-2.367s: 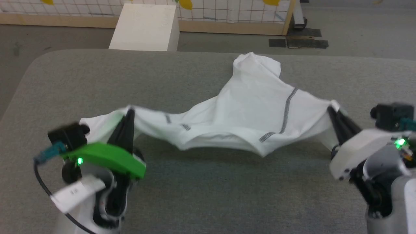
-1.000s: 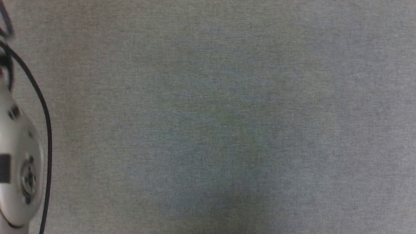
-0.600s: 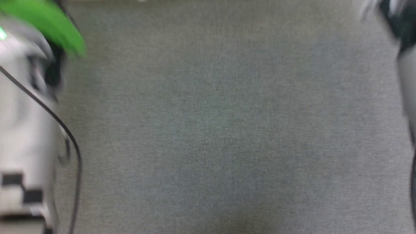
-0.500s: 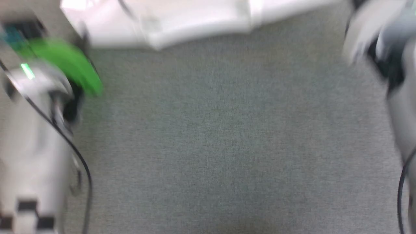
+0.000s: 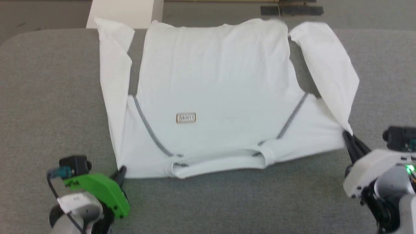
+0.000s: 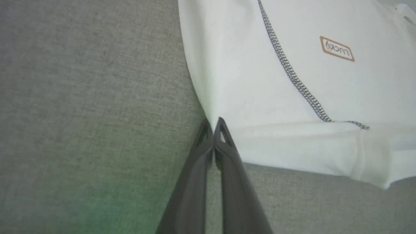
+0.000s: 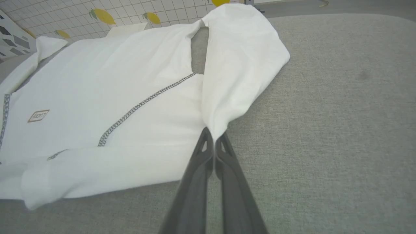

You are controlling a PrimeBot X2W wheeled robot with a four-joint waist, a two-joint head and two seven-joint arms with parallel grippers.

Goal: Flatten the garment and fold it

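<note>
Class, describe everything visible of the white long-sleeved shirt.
The thin white long-sleeved shirt is spread out, front up, over the grey cloth surface, collar end held up nearest the robot, sleeves alongside its body. Grey raglan seams and a small chest label show. The left end effector and right end effector pinch its shoulder corners.

The left tool [image 5: 121,171] has two long dark grey fingers [image 6: 191,188] that taper to points, each with a small triangular cut-out near its tip. Behind it sits a bright green curved cover [image 5: 97,190]. Above that is the black left camera block [image 5: 75,163] with a teal plug [image 5: 60,171]. A thin black cable [image 5: 53,191] loops beside it, and a white label [image 5: 73,200] carries tiny dark print. The right tool [image 5: 346,136] has the same dark tapered fingers but a white cover [image 5: 370,169]. It also has a black right camera block [image 5: 398,138], a lit green light [image 5: 409,169] and a silvery-grey rounded joint [image 5: 390,185].
</note>
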